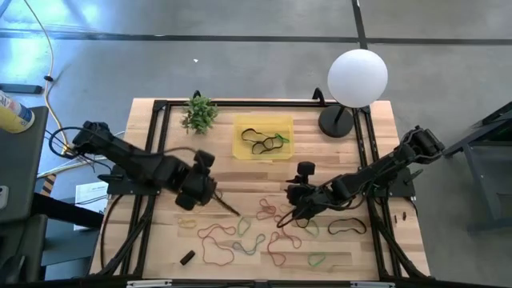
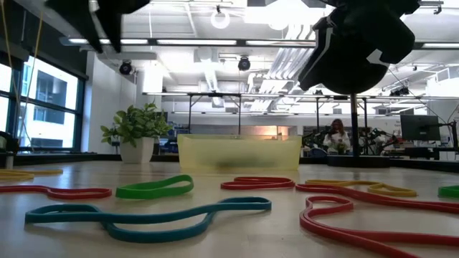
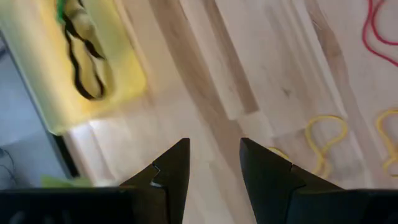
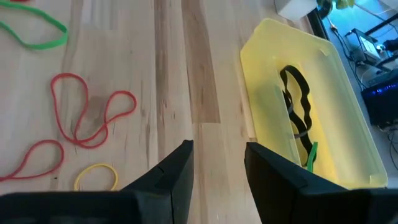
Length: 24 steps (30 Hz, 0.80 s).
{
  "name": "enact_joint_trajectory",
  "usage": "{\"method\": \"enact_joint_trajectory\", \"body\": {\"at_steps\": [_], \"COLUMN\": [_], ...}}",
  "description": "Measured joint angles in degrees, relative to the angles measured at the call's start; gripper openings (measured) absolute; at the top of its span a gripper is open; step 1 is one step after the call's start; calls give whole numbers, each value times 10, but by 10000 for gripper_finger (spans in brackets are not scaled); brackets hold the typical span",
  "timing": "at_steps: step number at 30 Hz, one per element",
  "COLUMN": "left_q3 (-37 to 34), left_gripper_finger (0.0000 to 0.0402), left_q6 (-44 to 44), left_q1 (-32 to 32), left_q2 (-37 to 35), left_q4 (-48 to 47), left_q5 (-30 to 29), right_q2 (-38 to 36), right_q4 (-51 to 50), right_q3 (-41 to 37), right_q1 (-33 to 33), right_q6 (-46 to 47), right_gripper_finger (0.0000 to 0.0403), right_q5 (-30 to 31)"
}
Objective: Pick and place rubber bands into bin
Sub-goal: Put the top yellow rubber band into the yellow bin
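- While a few black and green rubber bands already lie in the yellow bin, most remain scattered on the table.
- Left gripper: fingers apart, empty, bin ahead.
- Right gripper: fingers apart, empty, bin just ahead.
- No legible writing.

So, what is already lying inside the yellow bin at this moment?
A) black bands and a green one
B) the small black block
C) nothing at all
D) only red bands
A: in the high view the bin holds dark loops with a green one among them, and the right wrist view also shows black and green inside it.
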Motion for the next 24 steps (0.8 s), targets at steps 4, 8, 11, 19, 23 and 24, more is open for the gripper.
{"method": "enact_joint_trajectory", "body": {"at_steps": [4, 8, 11, 19, 23, 24], "left_q3": [-52, -108, -147, -200, -214, -219], "left_gripper_finger": [129, 129, 129, 129, 129, 129], "left_q6": [-105, -227, -323, -492, -513, -516], "left_q1": [-45, -80, -99, -103, -103, -103], "left_q2": [0, 0, 0, 0, -6, -11], "left_q4": [3, 5, 10, 31, 49, 58], "left_q5": [-9, -13, -4, 58, 71, 73], "right_q2": [0, 0, 0, 0, 0, 0], "right_q4": [18, 31, 33, 34, 34, 34], "right_q3": [0, 0, 0, 0, 0, 0], "right_q1": [-1, -6, -13, -41, -57, -60], "right_q6": [-19, -39, -50, -79, -79, -79], "right_gripper_finger": [134, 134, 134, 134, 134, 134], "right_q5": [0, -5, -14, -42, -57, -61]}}
